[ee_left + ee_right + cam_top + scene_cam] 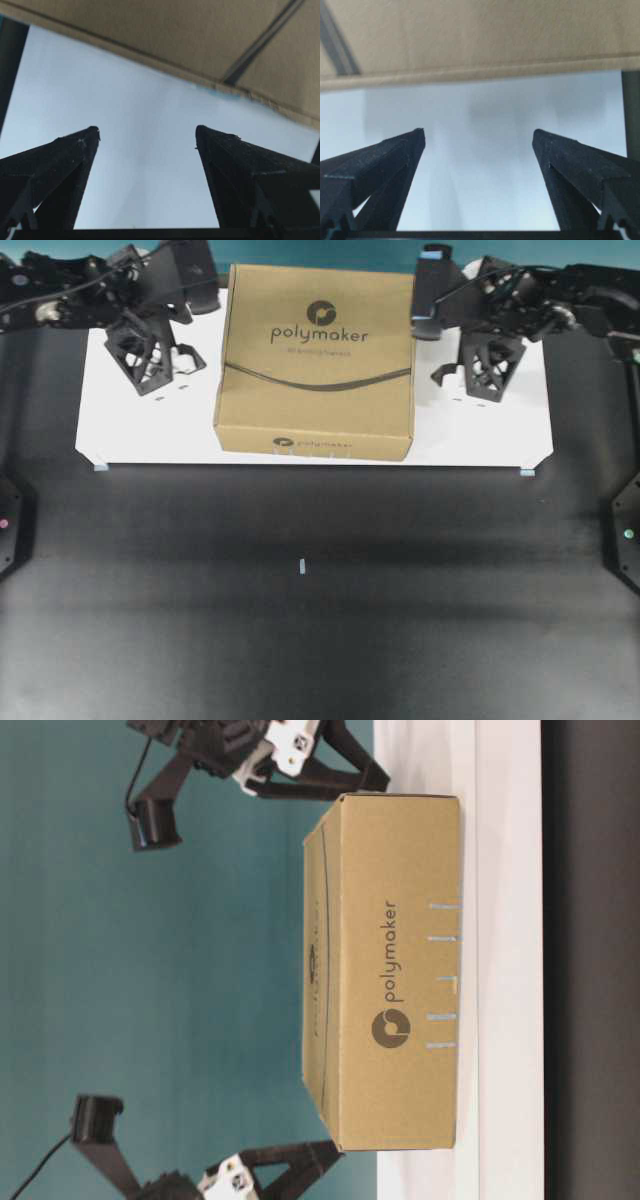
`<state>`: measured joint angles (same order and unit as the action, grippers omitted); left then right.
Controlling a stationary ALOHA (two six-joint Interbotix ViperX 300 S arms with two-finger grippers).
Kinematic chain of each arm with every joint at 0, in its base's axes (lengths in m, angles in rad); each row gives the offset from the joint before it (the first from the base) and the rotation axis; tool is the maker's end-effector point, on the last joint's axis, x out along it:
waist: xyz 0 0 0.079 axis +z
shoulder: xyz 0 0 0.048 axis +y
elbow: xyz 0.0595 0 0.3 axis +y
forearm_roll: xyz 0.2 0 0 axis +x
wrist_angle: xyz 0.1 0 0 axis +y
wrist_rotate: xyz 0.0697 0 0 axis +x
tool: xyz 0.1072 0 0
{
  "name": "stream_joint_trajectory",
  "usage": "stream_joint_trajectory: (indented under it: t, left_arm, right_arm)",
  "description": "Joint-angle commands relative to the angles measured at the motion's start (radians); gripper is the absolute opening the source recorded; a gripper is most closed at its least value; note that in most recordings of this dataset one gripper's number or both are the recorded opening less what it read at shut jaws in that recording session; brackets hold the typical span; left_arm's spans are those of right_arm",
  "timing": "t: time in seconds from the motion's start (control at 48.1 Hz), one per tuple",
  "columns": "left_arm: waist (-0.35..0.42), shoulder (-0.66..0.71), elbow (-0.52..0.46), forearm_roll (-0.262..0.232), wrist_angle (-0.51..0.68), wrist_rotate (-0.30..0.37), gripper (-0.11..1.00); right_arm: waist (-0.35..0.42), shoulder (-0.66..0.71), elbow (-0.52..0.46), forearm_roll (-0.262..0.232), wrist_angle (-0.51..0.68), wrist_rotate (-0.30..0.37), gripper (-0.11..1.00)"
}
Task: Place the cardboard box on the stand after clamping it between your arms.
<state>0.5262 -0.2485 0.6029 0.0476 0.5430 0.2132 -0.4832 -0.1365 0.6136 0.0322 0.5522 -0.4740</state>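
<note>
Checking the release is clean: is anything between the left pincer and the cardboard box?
Only bare white stand. The left wrist view shows the open left pincer short of the cardboard box, nothing between.

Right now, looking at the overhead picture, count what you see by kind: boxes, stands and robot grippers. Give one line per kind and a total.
Cardboard box: 1
Stand: 1
Grippers: 2, the left gripper and the right gripper, both open and clear of the box
Total: 4
</note>
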Motion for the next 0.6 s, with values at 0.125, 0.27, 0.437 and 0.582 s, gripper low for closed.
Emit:
stream_joint_trajectory:
  t: [0.125, 0.27, 0.437, 0.582]
  left_arm:
    - [0.000, -0.153, 0.064, -0.002, -0.005, -0.023, 0.76]
    - [-0.008, -0.288, 0.135, -0.002, -0.017, -0.038, 0.76]
    - [-0.063, -0.454, 0.222, -0.002, -0.044, -0.058, 0.76]
    - [-0.146, -0.620, 0.278, -0.002, -0.064, -0.091, 0.76]
  right_arm:
    - [0.014, -0.153, 0.054, 0.026, 0.005, 0.078, 0.84]
    - [0.044, -0.293, 0.120, 0.028, -0.003, 0.143, 0.84]
    - [0.127, -0.433, 0.202, 0.031, -0.040, 0.206, 0.84]
    - [0.212, -0.551, 0.265, 0.031, -0.106, 0.311, 0.84]
